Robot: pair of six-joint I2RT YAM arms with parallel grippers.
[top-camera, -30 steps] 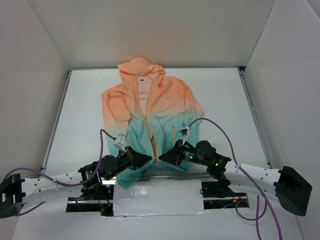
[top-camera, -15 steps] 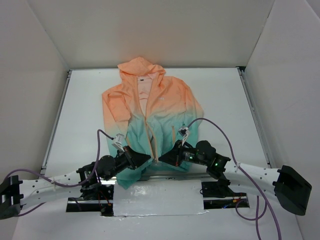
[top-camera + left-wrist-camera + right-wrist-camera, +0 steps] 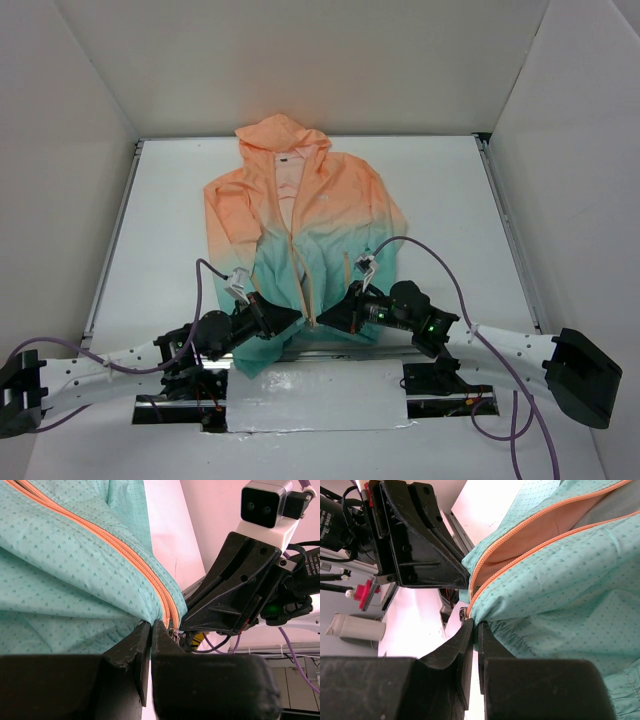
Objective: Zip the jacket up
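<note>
**Left.** The left gripper [image 3: 296, 318] is pinching the teal hem of the jacket [image 3: 320, 210] just left of the zipper [image 3: 298, 250]. Its jaws are drawn to a thin slit with cloth caught between them.

**Centre.** The jacket is lying face up on the bench [image 3: 440, 190], with the hood at the far side and the hem at the near edge. The 2 zipper halves are parting above the hem. A small metal piece [image 3: 463, 613], probably the slider, is showing at the zipper's foot. I cannot tell whether both tape ends are sitting in it.

**Right.** The right gripper [image 3: 326, 318] is clamping the hem just right of the zipper, its jaws likewise nearly closed on cloth. Its tip is almost touching the left gripper.

**Risks, as judged:**
1. The thin fabric is offering little purchase, so a pull may be slipping it out of either grip.
2. If the tape ends are sitting unevenly, the slider may be jamming or biting the lining.
3. The 2 grippers are working very close together, so any sideways correction is risking a collision.
4. With only the hem held, an upward pull may be dragging the whole jacket along the bench instead of closing it.
</note>
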